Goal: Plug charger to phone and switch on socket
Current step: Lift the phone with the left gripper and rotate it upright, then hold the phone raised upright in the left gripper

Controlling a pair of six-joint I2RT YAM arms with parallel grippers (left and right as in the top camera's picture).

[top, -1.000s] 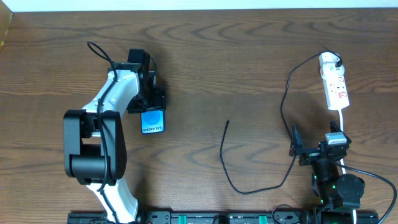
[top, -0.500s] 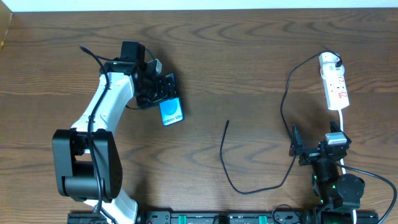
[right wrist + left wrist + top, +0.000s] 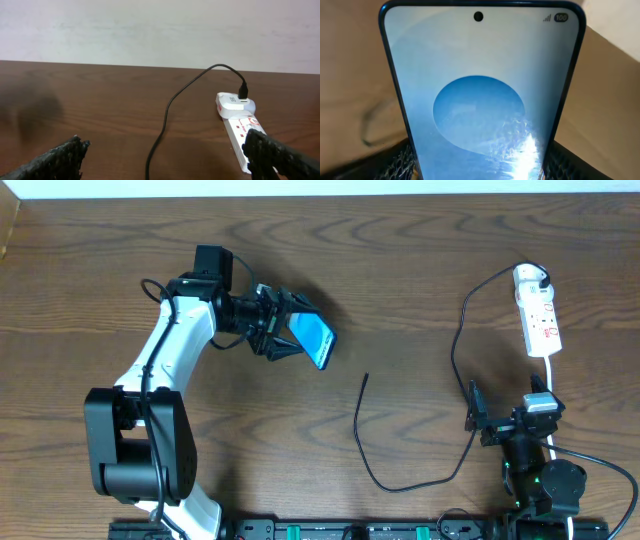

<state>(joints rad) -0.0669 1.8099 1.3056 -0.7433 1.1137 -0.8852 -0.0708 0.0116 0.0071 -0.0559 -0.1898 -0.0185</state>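
Note:
My left gripper (image 3: 283, 332) is shut on the phone (image 3: 312, 338), a slim dark-edged phone with a bright blue screen, held tilted above the table left of centre. The phone fills the left wrist view (image 3: 480, 95) between the black fingers. The charger (image 3: 362, 430), a thin black cable, lies on the table with its free tip near the middle (image 3: 366, 377) and runs to the white socket (image 3: 538, 320) at the far right. The cable (image 3: 165, 125) and socket (image 3: 237, 125) also show in the right wrist view. My right gripper (image 3: 510, 420) is open and empty near the front right.
The wooden table's far edge (image 3: 320, 194) meets a pale wall. The socket's white lead (image 3: 552, 375) runs down past my right arm. A black rail (image 3: 330, 530) lies along the front edge.
My left gripper has lifted the phone off the table and swung it right, turning it from flat to tilted. The right arm, cable and socket have not moved.

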